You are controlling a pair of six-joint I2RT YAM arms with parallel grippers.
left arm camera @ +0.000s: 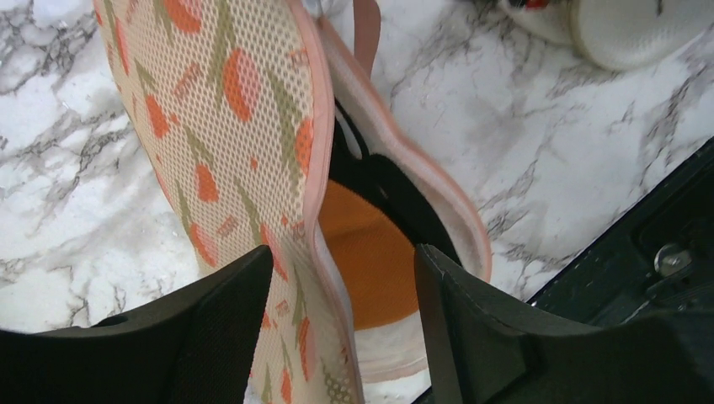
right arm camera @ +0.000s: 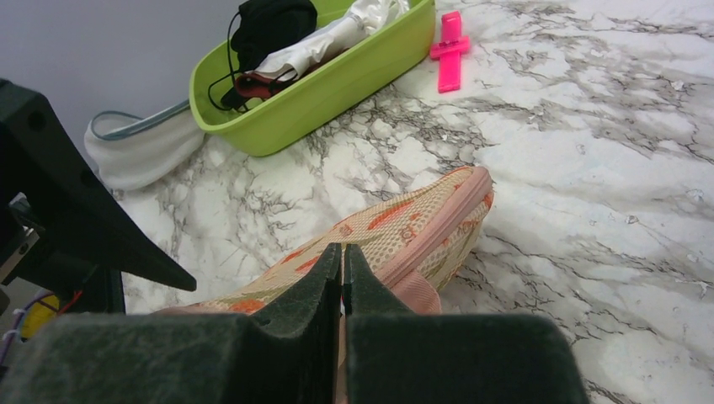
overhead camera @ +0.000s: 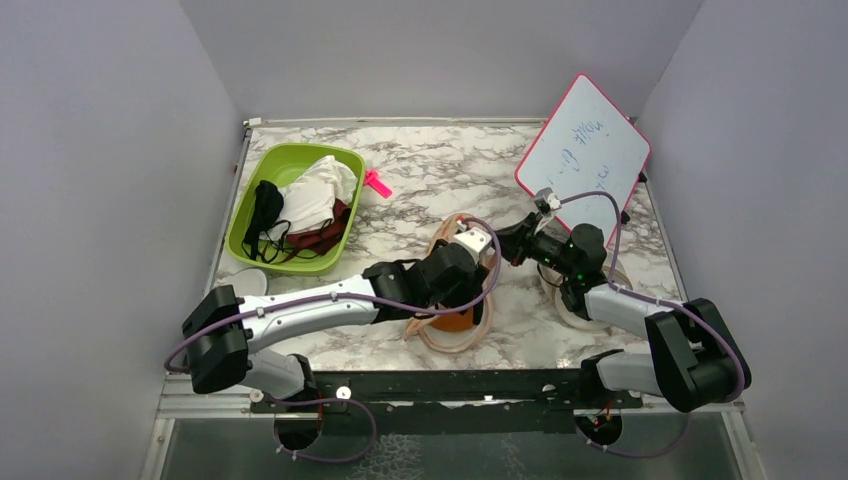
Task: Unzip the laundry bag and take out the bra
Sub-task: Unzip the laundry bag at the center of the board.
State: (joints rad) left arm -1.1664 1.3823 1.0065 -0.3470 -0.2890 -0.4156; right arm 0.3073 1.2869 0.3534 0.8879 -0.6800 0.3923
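Observation:
The laundry bag [left arm camera: 219, 126], peach mesh with orange and green marks and pink zipper edging, lies unzipped at the table's near middle [overhead camera: 447, 343]. Its top flap is lifted. The rust-orange bra [left arm camera: 370, 252] shows inside the opening and also in the top view [overhead camera: 455, 320]. My left gripper [left arm camera: 345, 337] is open, with the flap's pink edge between its jaws and one finger [left arm camera: 210, 337] outside the flap. My right gripper [right arm camera: 343, 252] is shut on the bag's fabric [right arm camera: 421, 219] near its far end [overhead camera: 497, 245].
A green basin [overhead camera: 293, 205] at the back left holds white, black and dark maroon garments. A pink clip [overhead camera: 377, 184] lies beside it. A whiteboard [overhead camera: 583, 150] leans at the back right. A round white pouch [overhead camera: 585, 305] lies under the right arm, another [overhead camera: 245, 282] by the left.

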